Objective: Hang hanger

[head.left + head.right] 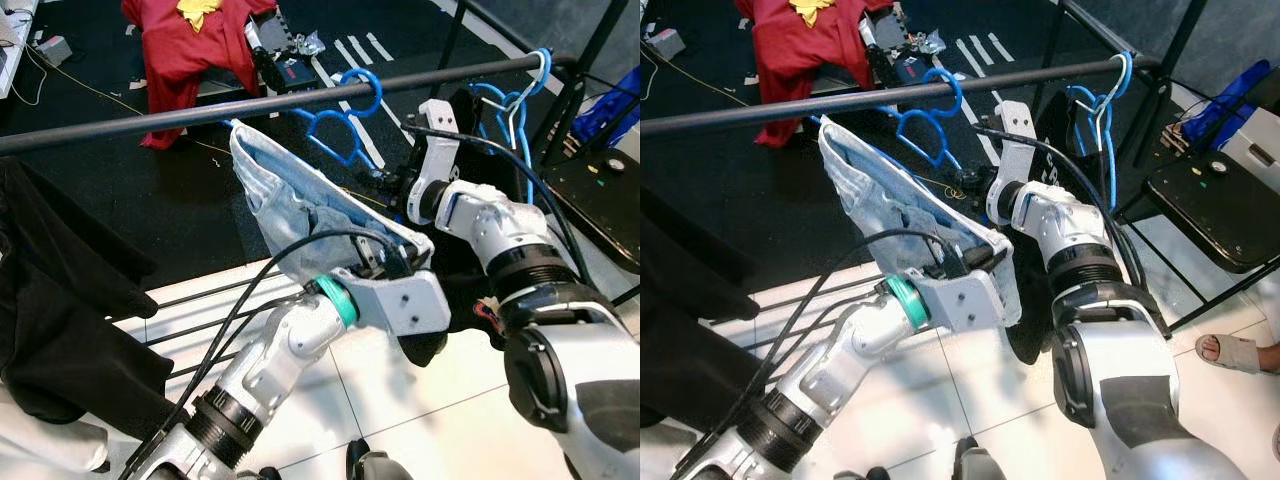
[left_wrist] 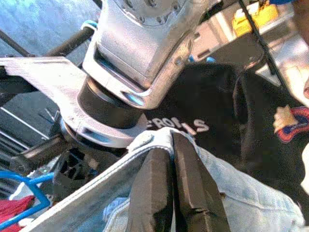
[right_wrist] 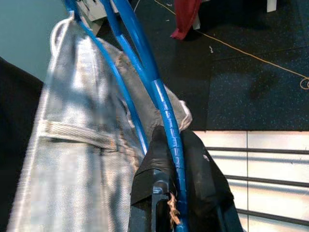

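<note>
The blue hanger [image 1: 338,125], hooked over the black rail [image 1: 200,113] and draped with pale denim jeans [image 1: 290,205], is seen slanting down from the rail toward the near right, its long axis tilted steeply. The jeans' lower corner is pinched by the left gripper [image 2: 175,186], whose fingers [image 2: 193,183] are pressed together on the cloth. The hanger's blue bar is clamped by the right gripper [image 3: 175,166], its fingers [image 3: 203,174] closed around it. A second blue hanger [image 1: 515,105] is hung farther right on the rail. White tile is shown near, dark carpet beyond, where a red garment [image 1: 190,45] is heaped. A black garment [image 1: 60,300] hangs at left. A black chair [image 1: 1215,205] and a sandalled foot [image 1: 1230,352] are caught at the right eye view's right edge.
</note>
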Available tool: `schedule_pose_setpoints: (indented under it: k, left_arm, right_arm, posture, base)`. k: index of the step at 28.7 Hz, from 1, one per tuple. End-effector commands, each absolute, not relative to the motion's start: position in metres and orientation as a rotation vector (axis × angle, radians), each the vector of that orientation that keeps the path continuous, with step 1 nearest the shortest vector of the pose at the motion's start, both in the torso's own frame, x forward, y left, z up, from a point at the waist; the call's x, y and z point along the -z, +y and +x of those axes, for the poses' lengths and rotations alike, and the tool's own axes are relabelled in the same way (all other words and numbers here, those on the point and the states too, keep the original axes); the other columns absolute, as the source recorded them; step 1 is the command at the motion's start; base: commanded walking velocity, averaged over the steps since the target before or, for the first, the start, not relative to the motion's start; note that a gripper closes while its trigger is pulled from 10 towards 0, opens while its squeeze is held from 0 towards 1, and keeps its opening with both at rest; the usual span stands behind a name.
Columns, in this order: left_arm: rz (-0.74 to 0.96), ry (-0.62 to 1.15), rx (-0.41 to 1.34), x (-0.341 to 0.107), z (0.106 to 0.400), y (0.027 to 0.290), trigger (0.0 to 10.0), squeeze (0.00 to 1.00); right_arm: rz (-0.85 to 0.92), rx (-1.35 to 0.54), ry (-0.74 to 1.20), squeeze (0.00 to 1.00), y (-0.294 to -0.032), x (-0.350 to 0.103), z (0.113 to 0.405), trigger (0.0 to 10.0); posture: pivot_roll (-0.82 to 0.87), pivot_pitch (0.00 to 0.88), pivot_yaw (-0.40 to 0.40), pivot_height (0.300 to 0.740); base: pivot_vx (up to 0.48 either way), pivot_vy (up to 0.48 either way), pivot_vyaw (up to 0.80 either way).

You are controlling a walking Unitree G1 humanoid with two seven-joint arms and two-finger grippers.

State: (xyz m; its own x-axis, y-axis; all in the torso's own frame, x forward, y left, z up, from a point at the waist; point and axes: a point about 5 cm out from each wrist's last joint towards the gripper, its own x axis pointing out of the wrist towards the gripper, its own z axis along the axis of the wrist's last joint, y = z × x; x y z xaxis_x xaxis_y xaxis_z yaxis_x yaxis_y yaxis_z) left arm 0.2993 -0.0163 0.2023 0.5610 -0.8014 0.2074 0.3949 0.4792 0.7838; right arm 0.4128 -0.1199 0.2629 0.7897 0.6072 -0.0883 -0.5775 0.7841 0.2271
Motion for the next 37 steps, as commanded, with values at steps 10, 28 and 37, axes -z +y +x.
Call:
schedule_pose_setpoints:
  k: [10,28,37]
  left_arm:
    - [1.07,-0.8,0.94,-0.198,0.294,-0.037,10.0,0.0]
    - [1.279,-0.733,0.962,-0.168,0.29,0.038,10.0,0.0]
    - [1.142,-0.759,0.994,-0.163,0.271,0.007,10.0,0.0]
  right_arm:
    - [0.164,-0.705,0.13,0.0,-0.098,-0.274,0.412,10.0]
    - [0.119,-0.679,0.181,0.0,-0.115,-0.258,0.412,10.0]
    - [0.118,-0.665,0.168,0.0,-0.113,-0.26,0.413,10.0]
  posture:
    - [-0.19,0.193,0.05,0.74]
    - [-0.18,0.191,0.048,0.74]
    - [-0.18,0.195,0.048,0.74]
  base:
    - [0.0,0.0,0.0]
    - [0.0,0.0,0.0]
    - [0.0,0.0,0.0]
